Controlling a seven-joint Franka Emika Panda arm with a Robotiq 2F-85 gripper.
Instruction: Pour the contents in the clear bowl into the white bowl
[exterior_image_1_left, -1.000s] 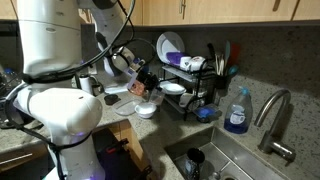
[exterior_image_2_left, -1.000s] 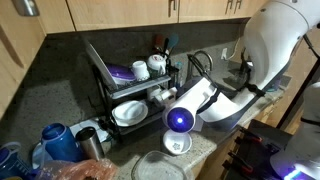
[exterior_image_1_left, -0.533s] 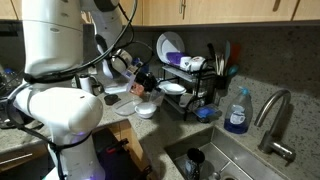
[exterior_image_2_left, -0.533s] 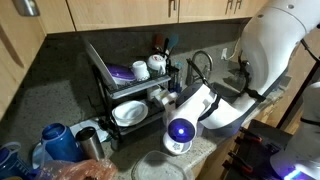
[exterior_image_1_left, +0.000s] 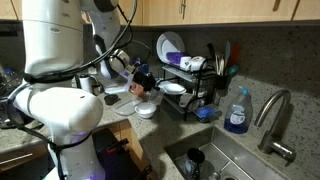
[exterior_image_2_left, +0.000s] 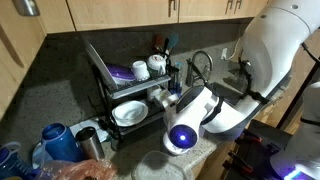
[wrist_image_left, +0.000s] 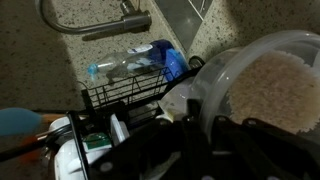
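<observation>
Gripper pinching clear bowl by rim, grains inside, just above white bowl. You tip slowly, keep lip over white bowl's centre, watch for spill.

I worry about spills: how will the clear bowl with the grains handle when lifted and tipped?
The clear bowl looks rigid and glassy, so probably slick at the rim and perhaps breakable. Its wide bed of loose pale grains likely adds some weight, and would probably shift and slide out in a rush once tilted.
</observation>
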